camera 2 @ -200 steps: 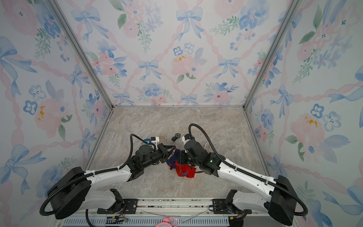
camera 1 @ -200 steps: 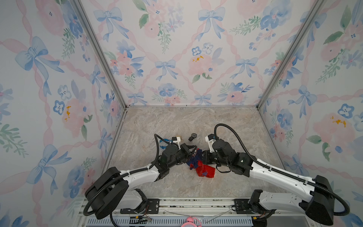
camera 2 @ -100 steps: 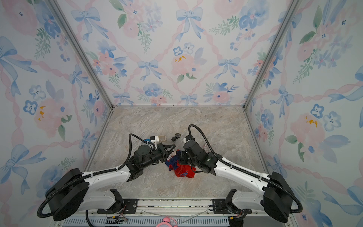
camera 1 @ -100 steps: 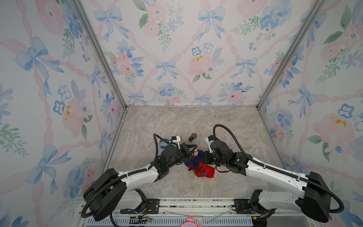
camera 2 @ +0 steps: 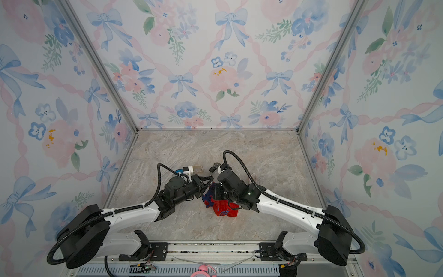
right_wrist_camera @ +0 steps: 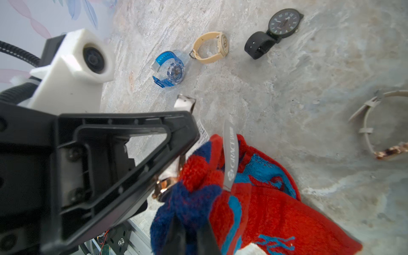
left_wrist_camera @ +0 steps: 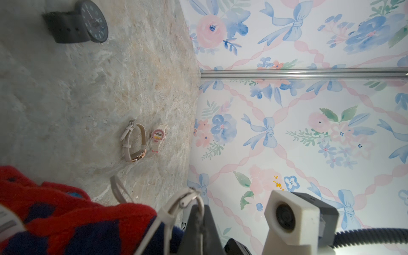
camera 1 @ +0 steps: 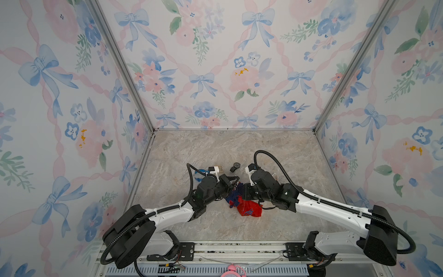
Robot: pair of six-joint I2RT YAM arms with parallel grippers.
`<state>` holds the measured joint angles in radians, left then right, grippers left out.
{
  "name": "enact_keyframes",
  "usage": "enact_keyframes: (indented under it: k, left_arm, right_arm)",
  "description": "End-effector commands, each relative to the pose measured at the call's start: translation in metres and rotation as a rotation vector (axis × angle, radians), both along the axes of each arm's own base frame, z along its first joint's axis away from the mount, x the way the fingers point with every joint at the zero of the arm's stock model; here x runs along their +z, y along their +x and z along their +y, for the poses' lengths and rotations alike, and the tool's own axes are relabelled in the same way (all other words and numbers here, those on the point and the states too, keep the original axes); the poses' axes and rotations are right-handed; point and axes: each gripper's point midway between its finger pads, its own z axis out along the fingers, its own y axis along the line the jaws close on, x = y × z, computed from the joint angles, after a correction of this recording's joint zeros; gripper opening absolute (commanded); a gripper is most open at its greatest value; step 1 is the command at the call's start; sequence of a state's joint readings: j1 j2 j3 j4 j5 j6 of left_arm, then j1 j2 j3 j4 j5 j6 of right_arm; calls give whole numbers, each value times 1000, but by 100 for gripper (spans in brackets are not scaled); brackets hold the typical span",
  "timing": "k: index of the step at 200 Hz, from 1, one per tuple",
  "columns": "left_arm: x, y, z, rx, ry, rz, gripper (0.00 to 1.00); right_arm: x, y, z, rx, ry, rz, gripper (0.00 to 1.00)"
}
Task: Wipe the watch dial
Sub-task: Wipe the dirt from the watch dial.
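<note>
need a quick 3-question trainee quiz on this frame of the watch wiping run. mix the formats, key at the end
1. True or false: the right pincer is shut on the red and blue cloth.
2. What does the left pincer grip? A) a sponge B) the rose-gold watch C) nothing
3. Fill in: the black watch rests on the ____, held by neither pincer.

Key: 1 true; 2 B; 3 table
</note>
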<state>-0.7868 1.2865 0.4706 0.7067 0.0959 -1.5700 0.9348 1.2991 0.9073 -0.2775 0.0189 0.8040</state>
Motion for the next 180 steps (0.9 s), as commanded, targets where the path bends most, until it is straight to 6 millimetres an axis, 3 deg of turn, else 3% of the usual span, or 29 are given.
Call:
enact_keyframes:
  k: [1,37,60,84,133,159,180]
  left_arm:
    - [29,-1,-3,-9,-71,-47,0]
    - [29,-5,0,3,-62,-46,0]
    - [24,-4,4,23,-56,-38,0]
    - [21,-3,4,28,-48,-35,0]
    - [21,-6,-2,10,-47,-33,0]
    - [23,-9,-3,5,-49,-39,0]
    - [22,-11,-2,6,-51,-37,0]
  right_arm:
    - [-6,8,-16,-43,-11,13,0]
    - [15,-2,-26,-47,12,-11,0]
    - [40,-6,-20,-20,29,-54,0]
    - [52,-8,-10,10,42,-71,0]
    - [39,-10,10,42,38,-54,0]
    - [15,-4,-3,2,1,-17,0]
    - [6,-2,-21,-45,-1,-2,0]
